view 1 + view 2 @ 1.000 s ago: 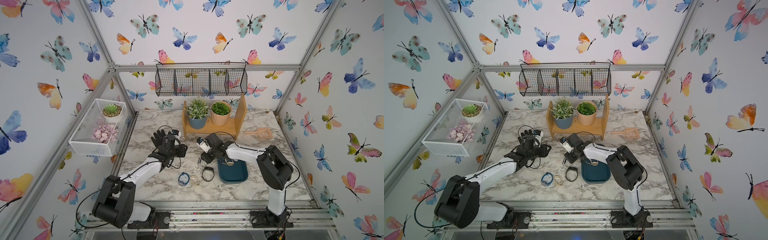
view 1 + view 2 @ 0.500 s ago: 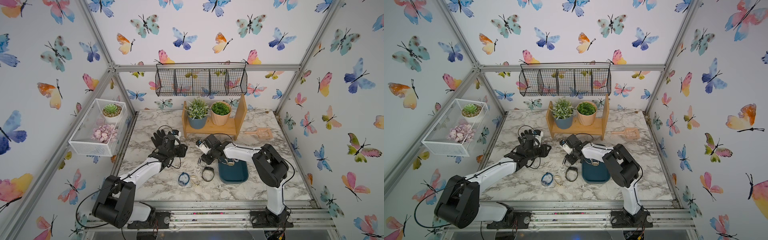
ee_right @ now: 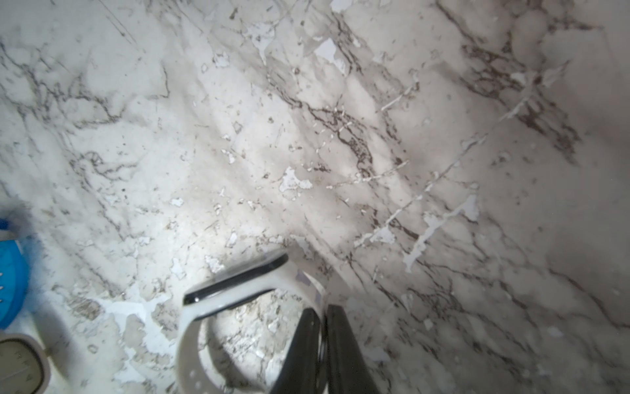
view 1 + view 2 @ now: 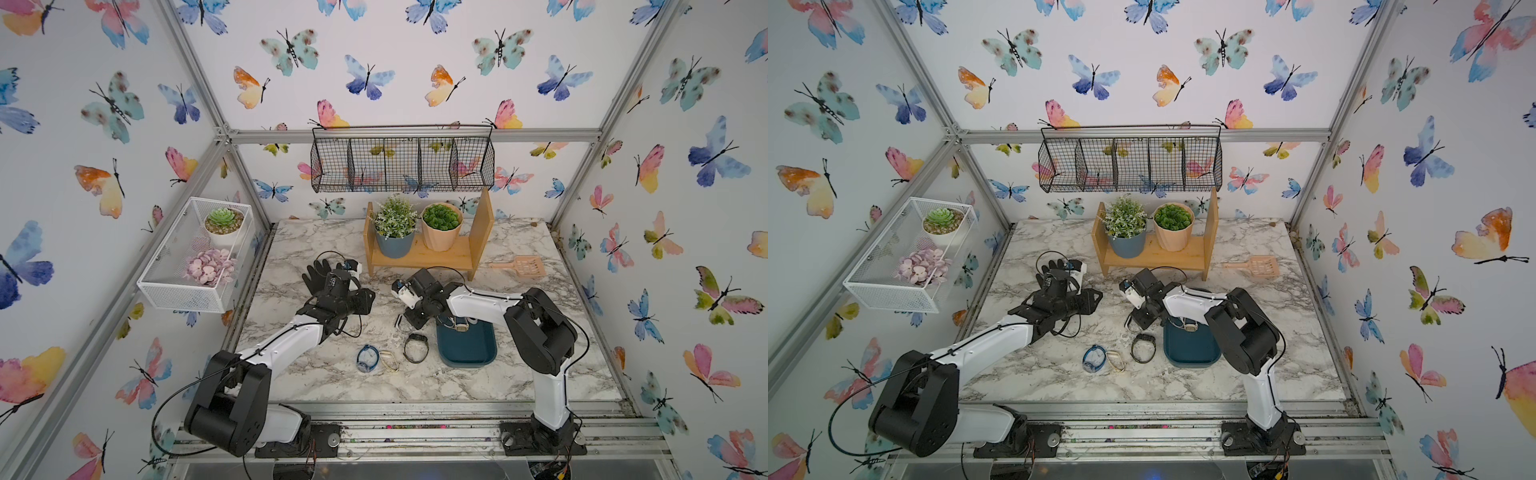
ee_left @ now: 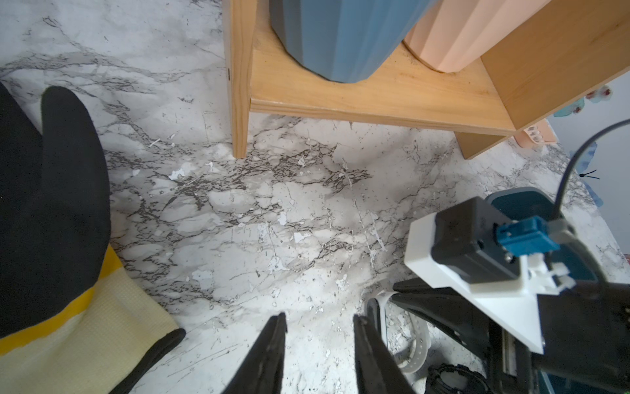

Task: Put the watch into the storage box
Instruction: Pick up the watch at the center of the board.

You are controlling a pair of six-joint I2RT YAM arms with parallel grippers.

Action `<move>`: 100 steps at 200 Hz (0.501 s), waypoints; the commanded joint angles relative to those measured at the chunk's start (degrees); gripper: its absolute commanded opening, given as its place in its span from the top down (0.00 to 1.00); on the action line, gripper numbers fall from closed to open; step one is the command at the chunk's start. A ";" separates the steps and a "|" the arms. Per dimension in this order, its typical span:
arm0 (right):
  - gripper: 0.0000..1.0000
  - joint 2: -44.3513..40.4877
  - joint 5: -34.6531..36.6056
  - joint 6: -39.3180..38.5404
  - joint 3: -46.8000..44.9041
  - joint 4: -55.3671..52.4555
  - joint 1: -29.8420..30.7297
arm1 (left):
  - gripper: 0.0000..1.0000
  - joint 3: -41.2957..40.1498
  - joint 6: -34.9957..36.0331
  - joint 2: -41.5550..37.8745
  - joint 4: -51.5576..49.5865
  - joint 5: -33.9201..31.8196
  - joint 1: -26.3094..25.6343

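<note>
A white watch (image 3: 235,290) with a dark face stands on its edge on the marble table, just left of the storage box (image 4: 467,351). My right gripper (image 3: 322,308) is shut on its strap, one finger inside the loop and one outside. In both top views the right wrist covers most of that watch (image 4: 399,322). The teal box (image 4: 1192,355) holds a beige-faced watch (image 4: 460,327). My left gripper (image 5: 318,317) hangs open over bare marble to the left, holding nothing.
A black watch (image 4: 415,348), a blue one (image 4: 368,358) and a gold-beige one (image 4: 388,360) lie in front of the grippers. A black glove (image 4: 316,274) lies by the left wrist. A wooden shelf (image 4: 419,257) with two plant pots stands behind.
The right gripper has gone from open to shut on the white watch's strap, and it has moved down slightly. The left arm has not moved.
</note>
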 commanded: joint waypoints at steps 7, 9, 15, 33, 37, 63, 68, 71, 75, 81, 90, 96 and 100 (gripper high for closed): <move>0.98 -0.51 -2.41 1.28 -0.39 2.11 0.51 | 0.62 1.07 1.01 -0.60 -1.07 1.84 0.15; 0.98 -0.72 -2.47 1.37 -0.48 2.33 0.51 | 0.62 1.07 1.05 -0.63 -1.13 1.88 0.15; 0.98 -1.22 -2.78 1.72 -0.69 2.97 0.47 | 0.62 0.99 1.14 -0.86 -1.17 2.08 0.09; 0.98 -3.04 -3.75 2.76 -1.64 5.03 0.46 | 0.62 0.64 1.65 -1.56 -0.74 3.45 0.02; 0.98 -3.53 -3.86 3.03 -1.95 5.59 0.47 | 0.62 0.57 1.82 -1.79 -0.60 3.89 -0.02; 0.98 -7.52 -2.59 4.88 -3.97 8.58 0.43 | 0.62 0.85 3.77 -2.60 -0.61 5.38 -1.65; 0.98 -8.52 -2.16 5.22 -4.48 9.18 0.43 | 0.62 1.02 4.20 -2.67 -0.71 5.47 -2.18; 0.98 -9.11 -1.99 5.41 -4.83 9.46 0.43 | 0.62 1.13 4.53 -2.63 -0.76 5.44 -2.54; 0.98 -10.02 -1.58 5.55 -5.26 9.88 0.43 | 0.62 1.31 4.80 -2.66 -0.79 5.57 -3.04; 0.98 -11.20 -0.92 5.93 -5.94 10.42 0.43 | 0.62 1.63 5.24 -2.64 -0.81 5.73 -3.70; 0.98 -13.17 0.29 6.46 -6.92 10.99 0.34 | 0.62 1.92 5.77 -2.50 -0.63 6.16 -4.77; 0.98 -14.51 1.09 6.77 -7.54 11.32 0.27 | 0.62 2.16 6.02 -2.39 -0.34 6.51 -5.51; 0.98 -15.33 1.60 6.93 -7.92 11.53 0.25 | 0.62 2.29 6.20 -2.30 -0.09 6.75 -6.03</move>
